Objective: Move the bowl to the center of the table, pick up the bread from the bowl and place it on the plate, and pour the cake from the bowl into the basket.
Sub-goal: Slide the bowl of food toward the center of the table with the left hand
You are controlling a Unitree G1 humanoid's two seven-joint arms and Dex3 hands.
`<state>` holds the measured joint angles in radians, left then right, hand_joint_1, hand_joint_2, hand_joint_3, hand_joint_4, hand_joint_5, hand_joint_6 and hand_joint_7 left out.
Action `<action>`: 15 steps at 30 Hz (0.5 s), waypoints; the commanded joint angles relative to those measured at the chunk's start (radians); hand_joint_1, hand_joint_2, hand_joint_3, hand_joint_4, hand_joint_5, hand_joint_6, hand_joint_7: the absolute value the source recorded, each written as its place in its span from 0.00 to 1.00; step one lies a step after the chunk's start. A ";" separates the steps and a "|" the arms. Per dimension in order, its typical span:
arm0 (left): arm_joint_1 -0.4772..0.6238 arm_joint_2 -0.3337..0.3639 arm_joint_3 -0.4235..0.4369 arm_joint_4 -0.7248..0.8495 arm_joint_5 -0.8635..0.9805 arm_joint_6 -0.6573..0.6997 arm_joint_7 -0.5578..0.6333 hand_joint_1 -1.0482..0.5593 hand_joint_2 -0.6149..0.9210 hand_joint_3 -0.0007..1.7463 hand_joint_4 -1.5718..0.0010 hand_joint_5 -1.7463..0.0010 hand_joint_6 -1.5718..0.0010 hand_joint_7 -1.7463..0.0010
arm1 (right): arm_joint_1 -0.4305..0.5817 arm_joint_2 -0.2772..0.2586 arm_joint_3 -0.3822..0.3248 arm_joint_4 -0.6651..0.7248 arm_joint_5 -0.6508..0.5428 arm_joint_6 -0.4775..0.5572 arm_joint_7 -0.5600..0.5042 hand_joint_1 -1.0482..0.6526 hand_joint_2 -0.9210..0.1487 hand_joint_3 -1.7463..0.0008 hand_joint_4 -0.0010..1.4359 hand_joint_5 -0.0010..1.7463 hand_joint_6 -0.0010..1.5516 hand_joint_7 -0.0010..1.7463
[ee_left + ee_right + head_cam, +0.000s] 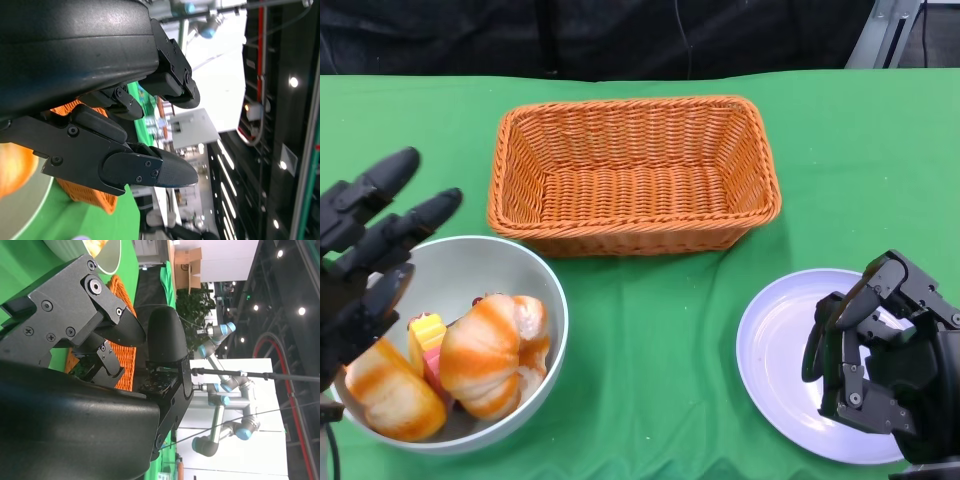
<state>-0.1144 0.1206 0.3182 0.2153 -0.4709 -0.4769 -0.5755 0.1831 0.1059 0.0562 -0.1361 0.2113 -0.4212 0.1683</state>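
Since the grey bowl (535,300) looks rigid, smooth and slippery, its rim is best taken by the spread, empty left hand (365,265); the right hand (880,360) is curled, holding nothing.

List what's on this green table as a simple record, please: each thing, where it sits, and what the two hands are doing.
basket: empty, at the far middle
bowl: near left, holds two bread rolls and a small colourful cake
plate: near right, white, no food showing
left hand: fingers spread well above the bowl's left rim, holding nothing
right hand: above the plate, fingers curled, holding nothing
table: green cloth
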 commanded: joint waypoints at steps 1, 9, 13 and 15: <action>-0.021 0.027 0.017 0.048 0.007 -0.014 0.009 0.15 1.00 0.19 0.68 1.00 0.72 1.00 | -0.001 0.003 -0.009 0.004 -0.008 -0.013 -0.013 0.55 0.44 0.17 0.68 1.00 0.45 0.97; -0.042 0.023 0.026 0.153 0.054 -0.046 0.059 0.12 1.00 0.24 0.76 1.00 0.81 1.00 | 0.004 0.001 -0.009 -0.002 -0.013 -0.006 -0.020 0.55 0.45 0.16 0.67 1.00 0.44 0.97; -0.056 0.037 0.038 0.194 0.082 -0.086 0.083 0.11 1.00 0.26 0.76 1.00 0.82 1.00 | -0.001 0.002 -0.012 0.013 -0.007 -0.017 -0.014 0.54 0.46 0.16 0.68 1.00 0.44 0.98; -0.062 0.046 0.045 0.214 0.102 -0.109 0.101 0.11 1.00 0.26 0.77 1.00 0.83 1.00 | -0.001 0.001 -0.013 0.014 -0.006 -0.016 -0.013 0.54 0.46 0.16 0.68 1.00 0.44 0.98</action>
<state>-0.1624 0.1364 0.3470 0.4154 -0.3836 -0.5593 -0.4972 0.1830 0.1088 0.0539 -0.1299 0.1983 -0.4255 0.1567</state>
